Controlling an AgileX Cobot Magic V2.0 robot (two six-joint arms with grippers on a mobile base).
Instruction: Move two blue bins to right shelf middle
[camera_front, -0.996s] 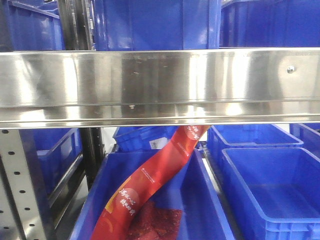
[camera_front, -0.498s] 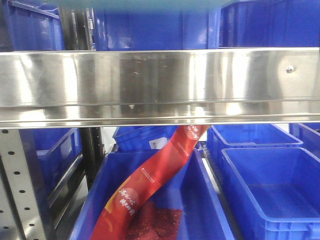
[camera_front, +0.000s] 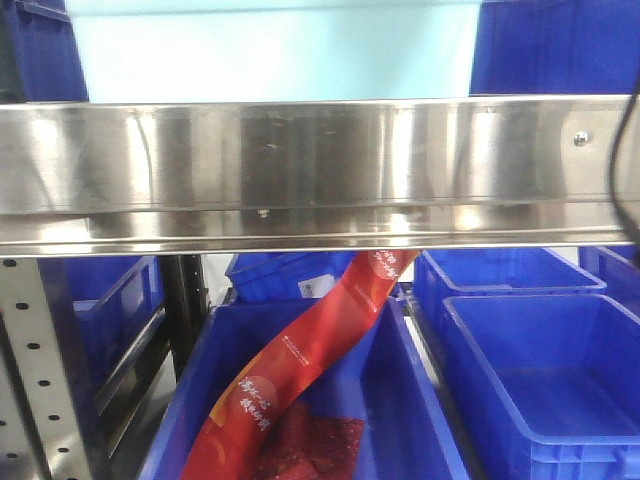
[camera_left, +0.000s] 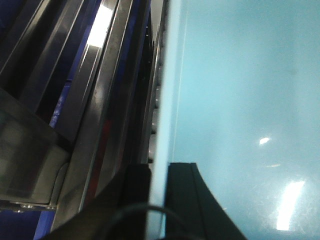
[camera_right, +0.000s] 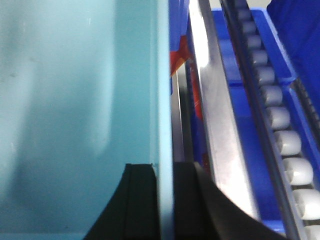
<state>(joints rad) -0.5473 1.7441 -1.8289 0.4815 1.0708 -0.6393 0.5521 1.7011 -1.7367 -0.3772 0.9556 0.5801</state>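
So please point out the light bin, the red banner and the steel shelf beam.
light bin (camera_front: 270, 50), front view, its side wall.
red banner (camera_front: 300, 355), front view, its middle.
shelf beam (camera_front: 320, 170), front view, its front face.

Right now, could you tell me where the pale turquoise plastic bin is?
The pale turquoise plastic bin fills the top of the front view, above the steel shelf rail; each wrist view shows a pincer clamped on one of its walls.

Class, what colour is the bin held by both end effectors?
Light turquoise bin, clearest in the exterior front-facing view.
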